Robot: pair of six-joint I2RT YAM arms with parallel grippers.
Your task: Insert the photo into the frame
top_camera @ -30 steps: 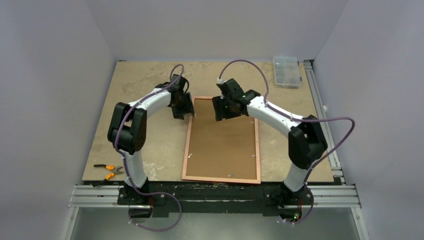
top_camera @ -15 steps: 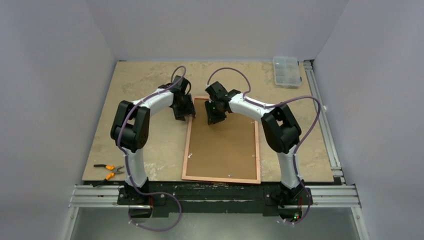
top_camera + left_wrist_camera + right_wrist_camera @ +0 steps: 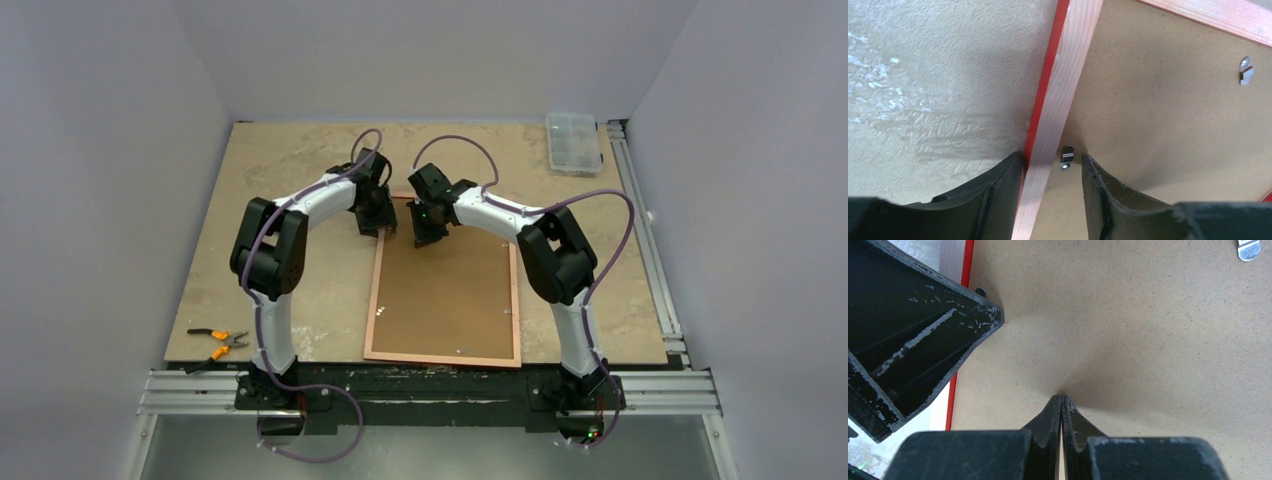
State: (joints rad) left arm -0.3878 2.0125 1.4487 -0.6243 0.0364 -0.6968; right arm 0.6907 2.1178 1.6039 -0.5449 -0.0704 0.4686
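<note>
At the near left edge of the pale stone-patterned desk (image 3: 290, 170) lie orange-handled pliers (image 3: 218, 340).

At the middle of the desk, the thin-edged rectangular picture frame (image 3: 440, 357) lies face down, one short side toward the arm bases. Its copper-brown back is up, and a strip of bright red shows along its outer edge in the left wrist view. It holds a plain brown backing board (image 3: 450, 290), which fills the opening. Small metal turn clips (image 3: 1067, 157) sit along the rails.

At the frame's far left corner the left hand (image 3: 1053, 170) is spread. It straddles the left rail, with one finger (image 3: 998, 195) on the desk side against the red edge and the other over the board. A clip lies between them.

Just beside it, the right hand (image 3: 1062, 399) is clenched on nothing. Its fingers are pressed together and their tips meet the board's surface.

In the far right corner stands a clear plastic compartment box (image 3: 574, 142). Its contents are too small to make out.
</note>
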